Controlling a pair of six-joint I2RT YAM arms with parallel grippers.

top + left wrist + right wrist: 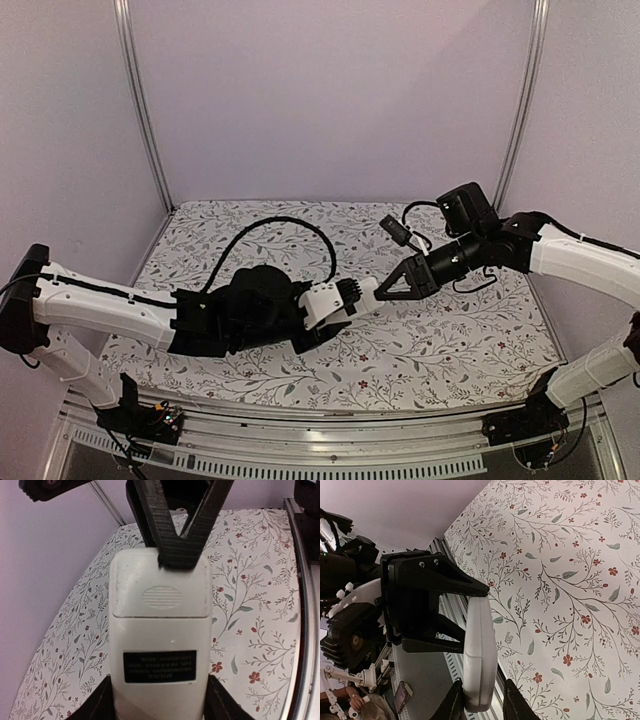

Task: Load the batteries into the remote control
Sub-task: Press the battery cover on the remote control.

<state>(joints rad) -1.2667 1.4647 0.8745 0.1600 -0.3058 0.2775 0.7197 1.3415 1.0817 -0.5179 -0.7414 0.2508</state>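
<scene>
The remote control [159, 630] is held above the table with its white back, ribbed battery cover and black label facing the left wrist camera; its red face is hidden. My left gripper [157, 692] is shut on its long sides. The remote also shows edge-on in the right wrist view [480, 655] and between both grippers in the top view [362, 294]. My right gripper [482, 702] straddles the remote's far end, its jaws slightly wider than the remote. One of its fingers [175, 545] rests on the cover's end, and a thin gap shows at the other. No batteries are in view.
The table has a floral cloth [440, 340]. A black cable [275, 225] loops over the cloth behind the left arm. A metal rail [330, 435] runs along the near edge. Pale walls and two upright metal posts close in the back.
</scene>
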